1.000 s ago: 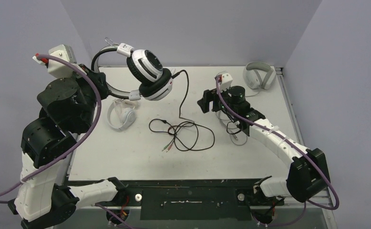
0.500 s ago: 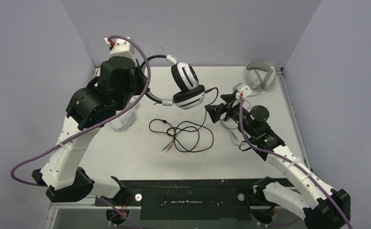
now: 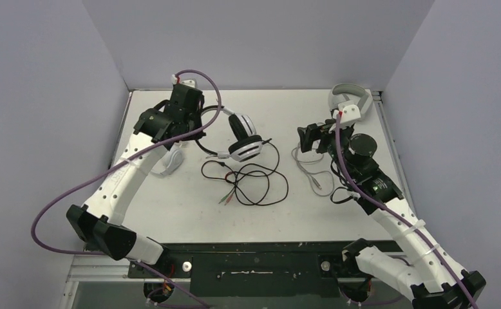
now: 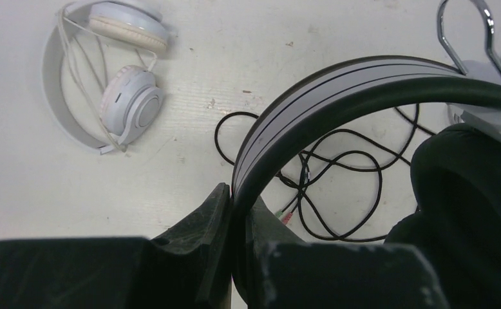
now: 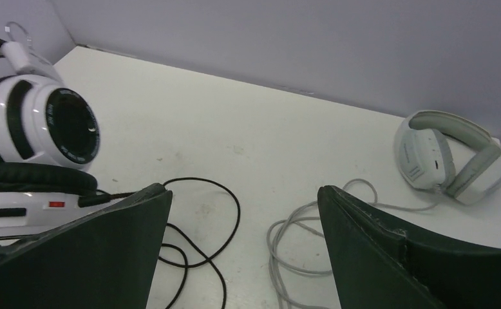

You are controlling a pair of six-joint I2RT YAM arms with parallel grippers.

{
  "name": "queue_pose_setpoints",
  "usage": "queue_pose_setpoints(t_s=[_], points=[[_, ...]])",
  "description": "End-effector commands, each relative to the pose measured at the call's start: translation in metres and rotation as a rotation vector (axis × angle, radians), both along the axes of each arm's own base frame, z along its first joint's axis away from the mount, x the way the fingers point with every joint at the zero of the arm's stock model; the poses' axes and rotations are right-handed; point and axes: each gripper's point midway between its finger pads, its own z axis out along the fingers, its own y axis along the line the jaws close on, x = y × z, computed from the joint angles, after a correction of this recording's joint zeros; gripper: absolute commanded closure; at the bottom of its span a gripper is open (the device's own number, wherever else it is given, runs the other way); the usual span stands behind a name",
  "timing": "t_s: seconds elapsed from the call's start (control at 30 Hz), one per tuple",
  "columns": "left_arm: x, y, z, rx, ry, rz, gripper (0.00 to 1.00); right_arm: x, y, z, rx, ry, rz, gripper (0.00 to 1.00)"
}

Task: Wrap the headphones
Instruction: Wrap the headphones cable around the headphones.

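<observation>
Roughly half done: black-and-white headset (image 3: 245,138) mid table (image 3: 170,212), band clamped in left gripper (image 4: 237,205), its black cable (image 3: 255,187) sprawled unwound beside it, small white pair (image 3: 166,161) at left possibly wrapped already (too small to confirm), right gripper (image 5: 241,193) jaws apart, empty.

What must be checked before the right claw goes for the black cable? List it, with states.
1. Left claw shut on the headband of the black-and-white headset: ok.
2. Right claw open, holding nothing: ok.
3. Black cable lying apart from the grey cable: ok.
4. Black cable wrapped: not ok, it lies loose on the table.
5. Headset earcups lifted off the table: ok.
</observation>
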Motion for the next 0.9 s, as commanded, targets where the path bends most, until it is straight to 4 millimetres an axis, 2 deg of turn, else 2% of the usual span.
queue_pose_setpoints(t_s=[0.0,0.1,0.13,0.23,0.27,0.4,0.43,0.53,0.7,0.87], points=[[0.022,-0.043,0.021,-0.146,-0.122,-0.136,1.0,-0.011,0.032,0.011,-0.006,-0.033,0.189,0.15],[0.023,-0.046,0.003,-0.106,-0.09,-0.141,1.0,-0.003,0.057,0.018,-0.03,0.022,0.252,0.15],[0.023,-0.047,-0.003,-0.094,-0.083,-0.143,1.0,-0.002,0.067,0.013,-0.047,0.059,0.278,0.15],[0.02,-0.052,-0.015,-0.062,-0.076,-0.152,1.0,-0.001,0.096,0.011,-0.048,0.085,0.36,0.05],[0.019,-0.054,-0.016,-0.048,-0.08,-0.154,1.0,-0.003,0.105,0.013,-0.047,0.079,0.387,0.01],[0.013,-0.067,-0.018,0.002,-0.098,-0.193,1.0,-0.013,0.138,0.011,-0.08,0.079,0.447,0.0],[0.012,-0.068,-0.018,0.013,-0.104,-0.191,1.0,-0.016,0.149,0.005,-0.105,0.093,0.455,0.0],[0.011,-0.07,-0.017,0.034,-0.114,-0.184,1.0,-0.018,0.164,-0.011,-0.166,0.127,0.444,0.0],[0.01,-0.077,-0.01,0.018,-0.141,-0.221,1.0,-0.018,0.164,-0.041,-0.226,0.177,0.425,0.0],[0.007,-0.069,-0.005,0.053,-0.162,-0.226,1.0,-0.006,0.13,-0.061,-0.303,0.218,0.262,0.0]])
